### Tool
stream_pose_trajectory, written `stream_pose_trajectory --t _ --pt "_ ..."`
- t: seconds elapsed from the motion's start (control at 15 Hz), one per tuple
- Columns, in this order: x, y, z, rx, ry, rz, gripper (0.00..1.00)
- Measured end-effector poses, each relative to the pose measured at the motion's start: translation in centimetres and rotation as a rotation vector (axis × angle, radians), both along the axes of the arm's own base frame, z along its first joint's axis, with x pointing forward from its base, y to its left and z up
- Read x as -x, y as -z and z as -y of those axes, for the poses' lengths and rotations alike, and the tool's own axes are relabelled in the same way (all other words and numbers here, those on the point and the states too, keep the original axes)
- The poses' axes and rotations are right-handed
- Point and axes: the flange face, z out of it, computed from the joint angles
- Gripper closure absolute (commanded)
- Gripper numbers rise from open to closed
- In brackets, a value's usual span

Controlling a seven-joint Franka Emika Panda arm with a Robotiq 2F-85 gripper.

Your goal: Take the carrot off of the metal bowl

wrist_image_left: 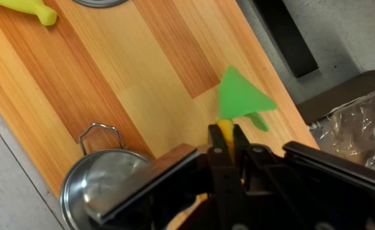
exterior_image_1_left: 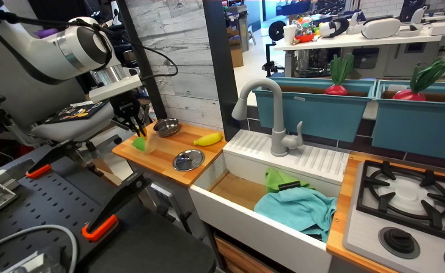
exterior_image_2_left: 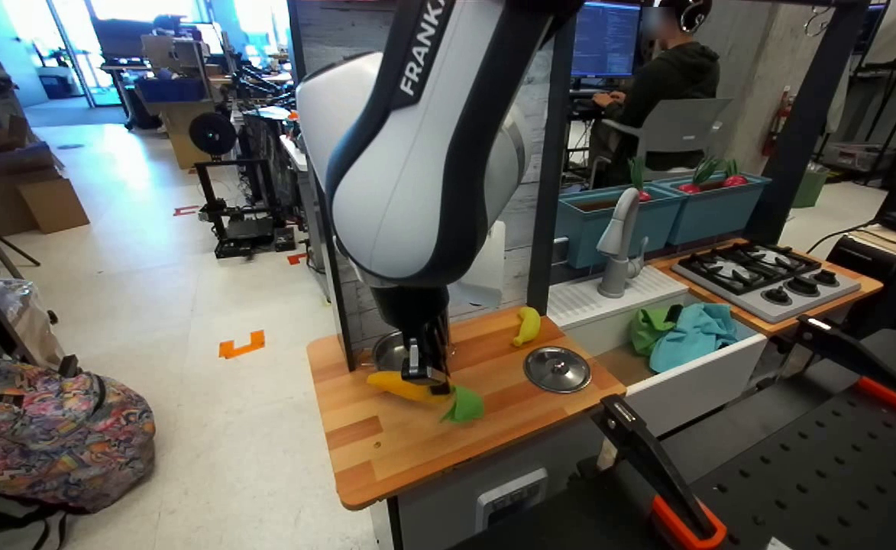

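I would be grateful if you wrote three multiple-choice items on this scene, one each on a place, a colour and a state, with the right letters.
1. Where is the metal lid relative to the metal bowl?
A. Covering it
B. Apart from it, on the wooden counter
C. Inside it

2. What colour is the leafy top of the carrot?
A. Red
B. Blue
C. Green

3. How does the gripper stand?
A. Shut on the carrot
B. Wide open
C. Shut on the metal lid

1 B: both exterior views show lid and bowl apart.
2 C: the wrist view shows it bright green.
3 A: the wrist view shows the carrot's yellow body pinched in it.
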Motion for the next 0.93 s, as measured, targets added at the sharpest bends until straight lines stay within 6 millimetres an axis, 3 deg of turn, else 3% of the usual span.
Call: stream_pose_trajectory --t 0.4,0.47,0.53,0.93 --pt "-0.4 0.8 1.2 0.012 -0.009 -0.013 0.98" --pt "-0.7 1.0 1.5 0.015 -0.002 -0.015 0.77" --pt "-1.0 1.3 1.8 0.018 0.005 -0.018 0.64" --pt "-2.3 3.1 2.7 0.060 0.031 -0.046 0.22"
